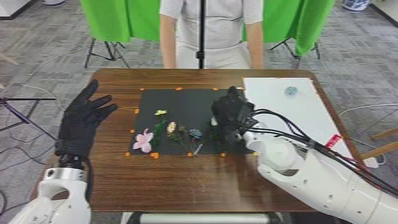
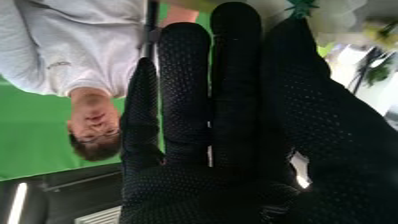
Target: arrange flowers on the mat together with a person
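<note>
The right hand (image 1: pixel 233 111), its fingers straight and pinching the white flower, is low over the black mat (image 1: pixel 190 103), so this looks like placing time, and next it should softly let go of the flower.

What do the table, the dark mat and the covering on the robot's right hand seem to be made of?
The table looks like smooth wood or wood-look laminate, with streaky brown grain. The dark mat seems matte, perhaps felt or card; its even, shineless surface leaves that open. The right hand wears what looks like dull knit fabric, with fine dotted mesh.
</note>
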Available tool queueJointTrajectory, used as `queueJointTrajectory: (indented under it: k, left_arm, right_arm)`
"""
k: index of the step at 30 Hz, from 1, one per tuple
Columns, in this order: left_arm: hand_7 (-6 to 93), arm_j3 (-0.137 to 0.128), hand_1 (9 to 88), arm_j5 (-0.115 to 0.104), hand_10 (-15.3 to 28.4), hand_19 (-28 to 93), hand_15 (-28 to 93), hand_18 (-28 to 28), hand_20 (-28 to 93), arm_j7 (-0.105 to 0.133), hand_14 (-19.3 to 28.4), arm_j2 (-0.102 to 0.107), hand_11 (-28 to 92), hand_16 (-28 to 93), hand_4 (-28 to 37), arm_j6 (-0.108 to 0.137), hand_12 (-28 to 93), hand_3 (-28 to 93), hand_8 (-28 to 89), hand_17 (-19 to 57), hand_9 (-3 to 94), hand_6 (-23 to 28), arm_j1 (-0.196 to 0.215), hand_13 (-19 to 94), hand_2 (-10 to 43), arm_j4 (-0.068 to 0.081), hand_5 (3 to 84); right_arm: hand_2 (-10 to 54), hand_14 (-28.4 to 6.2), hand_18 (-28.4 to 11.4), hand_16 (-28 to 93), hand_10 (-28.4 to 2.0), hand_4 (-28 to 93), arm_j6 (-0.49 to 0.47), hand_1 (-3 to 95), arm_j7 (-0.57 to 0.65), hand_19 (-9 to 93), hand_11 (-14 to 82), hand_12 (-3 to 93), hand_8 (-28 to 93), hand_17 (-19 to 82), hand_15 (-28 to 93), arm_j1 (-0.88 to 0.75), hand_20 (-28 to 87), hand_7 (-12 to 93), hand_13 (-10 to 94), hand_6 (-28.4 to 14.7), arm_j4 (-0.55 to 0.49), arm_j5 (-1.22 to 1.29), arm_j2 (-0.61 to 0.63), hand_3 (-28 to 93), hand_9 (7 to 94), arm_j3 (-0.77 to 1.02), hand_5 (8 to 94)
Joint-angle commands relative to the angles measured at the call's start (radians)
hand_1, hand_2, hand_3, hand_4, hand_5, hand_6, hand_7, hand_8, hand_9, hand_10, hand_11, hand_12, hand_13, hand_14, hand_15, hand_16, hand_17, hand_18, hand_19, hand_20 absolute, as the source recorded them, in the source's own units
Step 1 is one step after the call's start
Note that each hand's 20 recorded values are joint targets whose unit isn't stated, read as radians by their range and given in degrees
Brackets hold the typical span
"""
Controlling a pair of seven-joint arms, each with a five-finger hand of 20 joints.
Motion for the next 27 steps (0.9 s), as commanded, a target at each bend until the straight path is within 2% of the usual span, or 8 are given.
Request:
queueJointTrajectory:
  k: [1, 5, 9, 13, 16, 24, 27]
  left_arm:
    - [9.5, -0.009, 22.7, 0.003, 18.1, 49, 55, 22.5, 18, -0.020, 25.6, -0.011, 26, -10, -28.3, 0.000, 11, 79, -8, -7.1, 34.0, 3.6, 0.020, 25, 3.6, -0.005, 31.1]
    - [9.4, -0.011, 22.9, 0.005, 18.0, 49, 55, 22.5, 18, -0.022, 25.5, -0.012, 26, -10, -28.3, 0.003, 11, 79, -8, -7.0, 34.0, 3.6, 0.026, 25, 3.7, -0.007, 31.2]
    - [9.3, -0.009, 23.0, 0.005, 18.0, 49, 55, 22.5, 18, -0.024, 25.6, -0.013, 26, -10, -28.3, 0.004, 11, 79, -8, -7.0, 34.0, 3.6, 0.023, 25, 3.7, -0.007, 31.2]
    - [9.3, -0.005, 23.1, -0.002, 18.0, 49, 55, 22.5, 18, -0.015, 25.6, -0.005, 26, -10, -28.3, 0.010, 11, 79, -8, -7.1, 34.0, 3.6, 0.024, 25, 3.7, -0.008, 31.2]
    - [9.3, -0.005, 23.3, -0.002, 18.0, 49, 55, 22.5, 18, -0.010, 25.6, -0.004, 26, -10, -28.3, 0.015, 11, 79, -8, -7.1, 34.0, 3.7, 0.026, 25, 3.7, -0.009, 31.2]
    - [9.3, -0.014, 23.5, 0.012, 18.0, 49, 55, 22.5, 18, -0.024, 25.6, -0.016, 26, -10, -28.3, 0.009, 11, 79, -8, -7.1, 33.9, 3.6, 0.022, 25, 3.7, -0.010, 31.2]
    - [9.3, -0.012, 23.6, 0.007, 18.0, 49, 55, 22.5, 18, -0.014, 25.5, -0.011, 26, -10, -28.3, 0.009, 11, 79, -8, -7.1, 33.9, 3.7, 0.026, 25, 3.8, -0.008, 31.2]
  right_arm:
    - [-9.5, -7.2, -14.8, 21, -5.9, -28, -0.054, 49.2, 0.008, 65, 21.1, 35.8, -4, 16, 61, -0.024, 24, 24, 64, 6.4, -0.030, -0.012, 0.018, 67, 78.9, 0.023, 76.7]
    - [-9.5, -8.2, -15.3, 19, -7.3, -28, -0.066, 43.7, 0.005, 65, 27.7, 30.7, -5, 15, 63, -0.028, 25, 24, 62, 4.4, -0.046, 0.011, 0.034, 73, 73.8, 0.034, 68.7]
    - [-9.5, -8.7, -15.7, 18, -8.0, -28, -0.075, 40.6, 0.004, 65, 32.8, 26.4, -13, 14, 64, -0.025, 25, 23, 60, 3.9, -0.061, 0.049, 0.045, 78, 69.0, 0.045, 64.9]
    - [-9.5, -9.1, -16.2, 17, -9.7, -28, -0.072, 37.4, 0.009, 65, 37.6, 22.3, -16, 14, 65, -0.007, 25, 23, 58, 3.3, -0.079, 0.082, 0.058, 82, 65.2, 0.041, 61.8]
    - [-9.5, -9.4, -16.6, 17, -10.7, -28, -0.067, 35.2, 0.016, 65, 38.9, 21.1, -16, 13, 65, 0.014, 26, 23, 57, 2.8, -0.086, 0.083, 0.068, 83, 63.5, 0.032, 59.9]
    - [-9.5, -10.2, -17.4, 17, -11.5, -28, -0.088, 33.4, 0.017, 64, 39.3, 20.1, -15, 13, 66, 0.032, 26, 22, 56, 2.1, -0.101, 0.099, 0.082, 84, 62.3, 0.034, 57.9]
    - [-9.5, -10.3, -17.5, 17, -11.6, -28, -0.089, 33.7, -0.008, 64, 39.3, 19.9, -15, 12, 66, 0.032, 26, 22, 56, 2.3, -0.102, 0.119, 0.078, 84, 62.3, 0.035, 58.7]
